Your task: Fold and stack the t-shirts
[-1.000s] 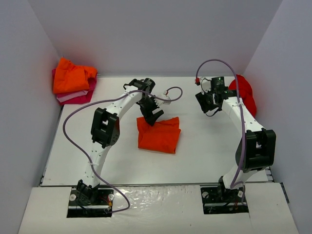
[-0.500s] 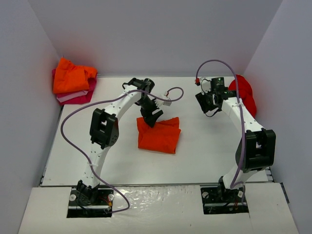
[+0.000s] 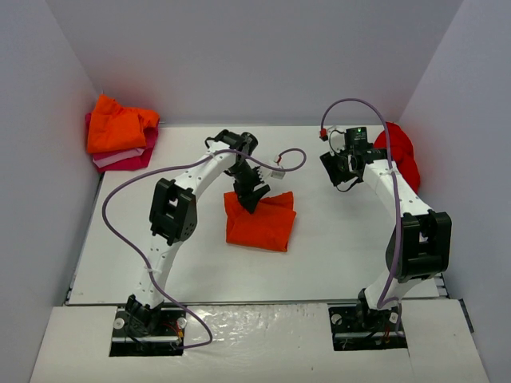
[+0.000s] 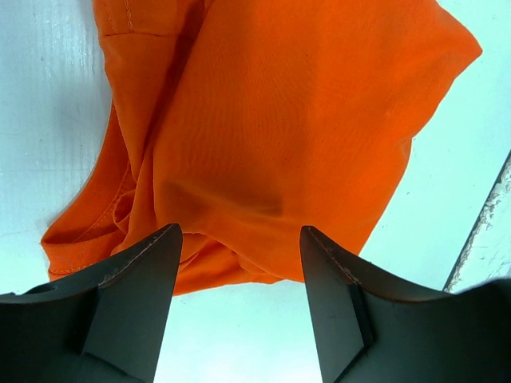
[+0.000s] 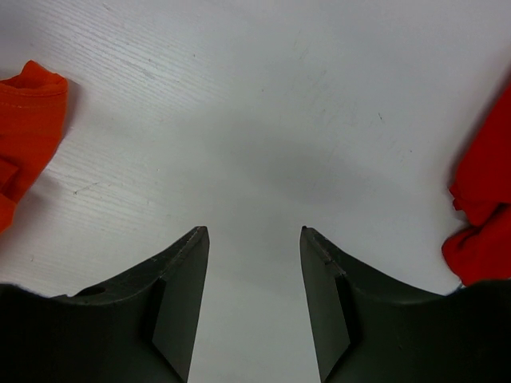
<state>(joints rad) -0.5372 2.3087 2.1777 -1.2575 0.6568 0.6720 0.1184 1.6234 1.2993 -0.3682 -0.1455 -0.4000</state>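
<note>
A folded orange t-shirt (image 3: 259, 222) lies in the middle of the table; it fills the left wrist view (image 4: 271, 136). My left gripper (image 3: 249, 197) is open and empty, hovering at the shirt's far left edge (image 4: 239, 239). A stack of folded shirts, orange (image 3: 118, 124) on pink (image 3: 128, 155), sits at the far left corner. A crumpled red shirt (image 3: 402, 153) lies at the far right; it also shows in the right wrist view (image 5: 483, 207). My right gripper (image 3: 339, 167) is open and empty above bare table (image 5: 254, 231), left of the red shirt.
Grey walls close in the table on the left, back and right. The right arm's purple cable (image 3: 359, 104) loops above the table. The orange shirt's edge shows at the left of the right wrist view (image 5: 24, 128).
My left gripper has shifted slightly nearer over the orange shirt's far edge. The right arm has not moved.
</note>
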